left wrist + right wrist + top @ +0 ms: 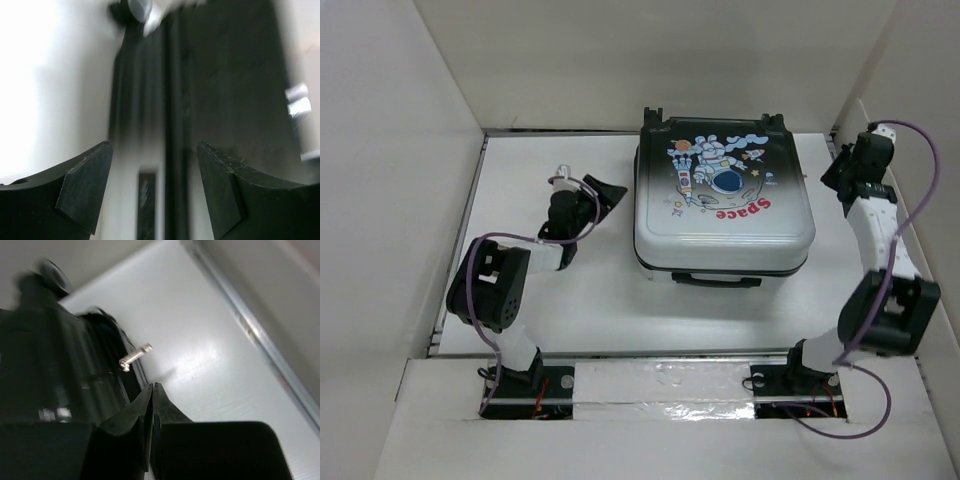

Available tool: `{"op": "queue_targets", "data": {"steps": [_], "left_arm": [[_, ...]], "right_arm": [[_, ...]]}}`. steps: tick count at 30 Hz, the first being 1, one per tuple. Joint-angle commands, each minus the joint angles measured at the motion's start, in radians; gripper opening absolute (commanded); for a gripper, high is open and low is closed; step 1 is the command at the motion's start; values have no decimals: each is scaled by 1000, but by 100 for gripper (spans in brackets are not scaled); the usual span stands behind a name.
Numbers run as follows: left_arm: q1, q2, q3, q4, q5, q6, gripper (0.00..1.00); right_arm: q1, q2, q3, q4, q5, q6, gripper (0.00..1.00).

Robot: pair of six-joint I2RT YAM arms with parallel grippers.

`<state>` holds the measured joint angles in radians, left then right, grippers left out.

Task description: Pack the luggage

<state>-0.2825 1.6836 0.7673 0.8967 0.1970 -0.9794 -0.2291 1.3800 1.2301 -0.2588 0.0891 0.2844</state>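
At centre of the overhead view the luggage (pixel 725 200) lies flat, lid side up; left gripper (pixel 152 150) stands apart at its left edge; right gripper (pixel 152 386) pinched together, empty. Judged step: securing the shut case; next calls for squaring those parted jaws on its side.

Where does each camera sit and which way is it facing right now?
Top external: above and behind the robot, looking down at the table and closed luggage; left arm and right arm show.
Left wrist: on the left arm, facing the luggage's dark side close up, blurred; left gripper open.
Right wrist: low at the luggage's right, looking along the table to the wall; right gripper shut.
Shared: all three see the luggage.
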Motion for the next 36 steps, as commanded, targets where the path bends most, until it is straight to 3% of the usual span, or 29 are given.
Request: {"op": "queue_targets", "data": {"steps": [1, 6, 10, 15, 22, 24, 28, 31, 32, 36], "left_arm": [[-56, -47, -98, 119, -5, 33, 65], [-147, -103, -164, 97, -11, 97, 61], [-247, -171, -192, 24, -86, 185, 58], [-371, -290, -289, -27, -169, 211, 53], [-662, -432, -358, -169, -421, 208, 53], [-731, -456, -370, -189, -464, 182, 53], [-764, -447, -361, -185, -467, 173, 53], [-764, -412, -313, -200, -478, 186, 53], [-764, -404, -289, -205, -482, 195, 54], [-702, -363, -244, -188, -473, 197, 54]], "right_arm": [[-26, 160, 133, -14, -176, -4, 10], [-12, 379, 307, -109, -325, -34, 13], [94, 536, 465, -242, -463, -124, 15], [278, 772, 755, -388, -526, -221, 17], [464, 1054, 1187, -534, -600, -222, 17], [491, 1073, 1218, -498, -621, -188, 23], [525, 1070, 1223, -352, -736, -82, 34], [525, 1041, 1212, -272, -788, -25, 51], [525, 1007, 1204, -263, -789, -19, 61], [493, 881, 1184, -198, -810, -5, 78]]}}
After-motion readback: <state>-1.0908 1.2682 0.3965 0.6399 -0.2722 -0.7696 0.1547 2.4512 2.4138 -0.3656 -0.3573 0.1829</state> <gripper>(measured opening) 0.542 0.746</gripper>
